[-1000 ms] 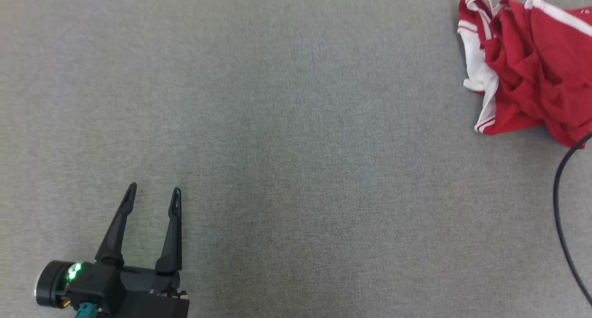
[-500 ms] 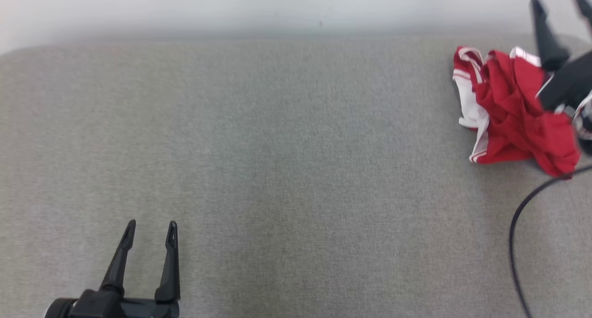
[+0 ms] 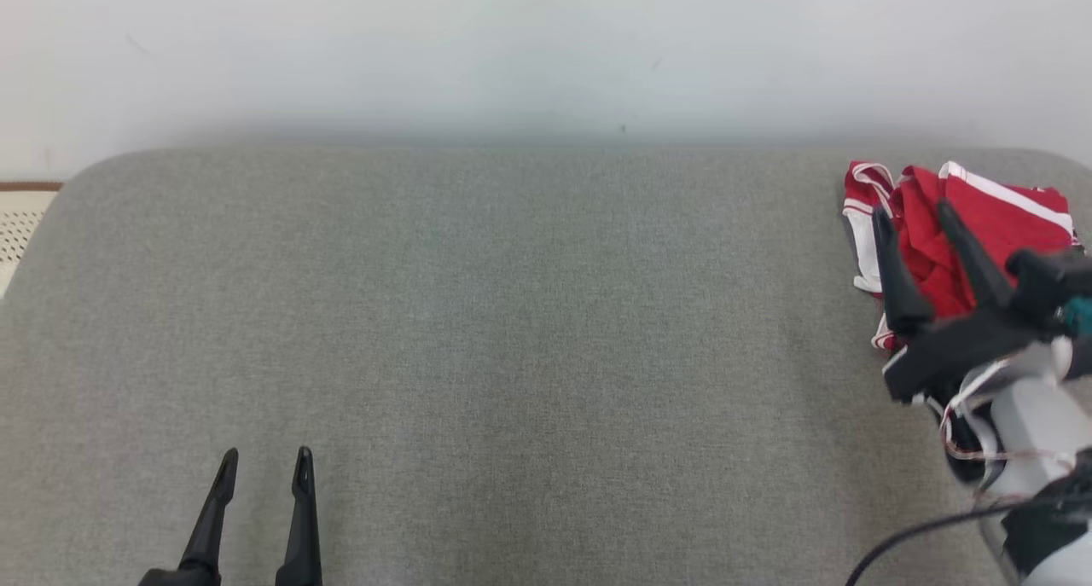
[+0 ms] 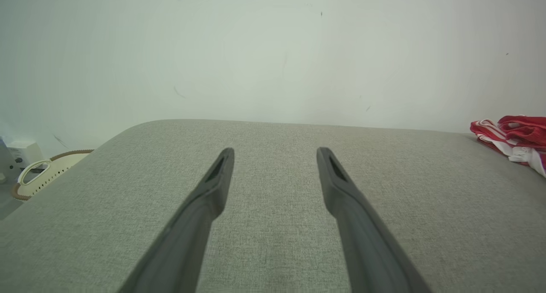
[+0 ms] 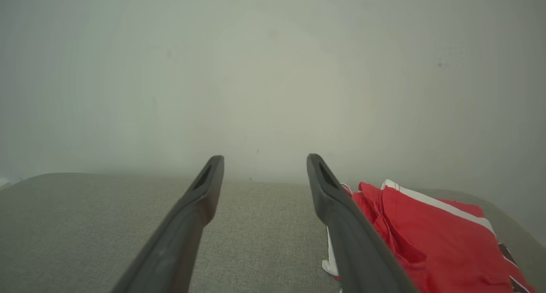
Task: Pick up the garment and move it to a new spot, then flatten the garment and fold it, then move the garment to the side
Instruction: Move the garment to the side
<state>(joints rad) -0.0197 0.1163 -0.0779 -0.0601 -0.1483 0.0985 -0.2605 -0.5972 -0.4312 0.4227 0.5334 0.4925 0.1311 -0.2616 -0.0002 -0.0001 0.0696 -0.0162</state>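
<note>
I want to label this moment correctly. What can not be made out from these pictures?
Head view: the right tool covers the lower part of the red and white garment.
Left wrist view: the right edge cuts the garment off.
Its kind is unclear, since it lies crumpled.
Head view: the bottom edge cuts off the left tool.

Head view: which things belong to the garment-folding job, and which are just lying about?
Job: red-and-white garment, right gripper, left gripper, grey padded surface.
Lying about: black cable, cream perforated basket beside the surface.
</note>
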